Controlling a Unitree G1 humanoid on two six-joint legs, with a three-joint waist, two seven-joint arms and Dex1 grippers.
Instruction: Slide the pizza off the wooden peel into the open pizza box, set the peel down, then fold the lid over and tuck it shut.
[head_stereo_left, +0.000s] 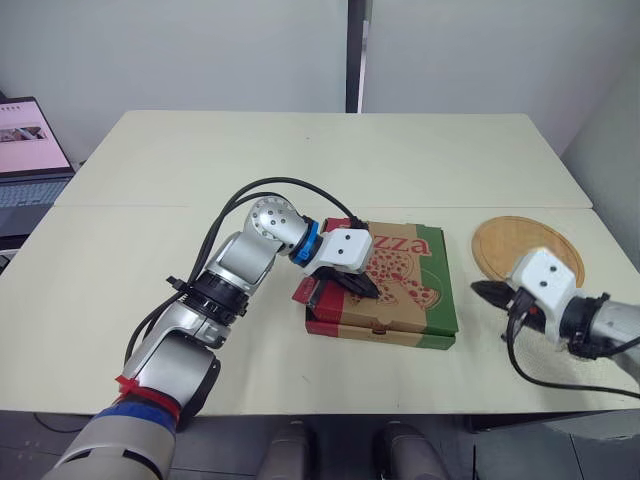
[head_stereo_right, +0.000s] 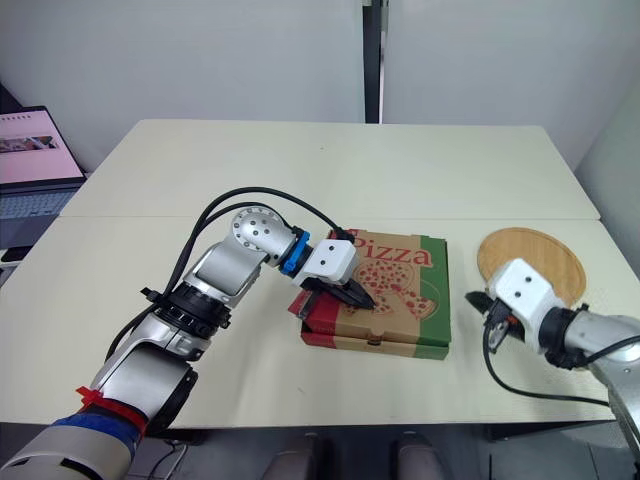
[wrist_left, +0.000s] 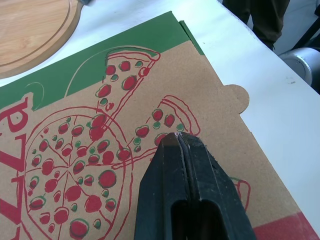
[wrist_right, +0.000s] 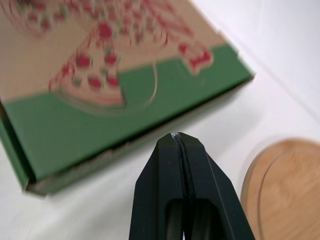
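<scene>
Closest, at the lower right of the frame, the right gripper (head_stereo_left: 480, 291) hovers just above the worktop (head_stereo_left: 200, 180) with its jaws pressed together and nothing between them. It sits in the gap between the pizza box (head_stereo_left: 410, 290) and the round wooden peel (head_stereo_left: 520, 245), touching neither.

At centre frame the pizza box lies flat with its printed lid folded down, so whatever is inside is hidden. The left gripper (head_stereo_left: 365, 288) rests on the lid at the box's lower left part, jaws closed on nothing, the tips bearing on the printed cardboard a little in from the edge. A small rounded tab (wrist_left: 239, 97) juts from the lid's rim close by.

The peel lies bare on the worktop at right, just beside the box. That suggests the closing step is in hand: lid over, tuck being pressed home. I cannot tell whether the front flap is fully seated. The next move likely calls for a firm push along the near edge.

Far at the upper left stands an open laptop (head_stereo_left: 30, 160).
</scene>
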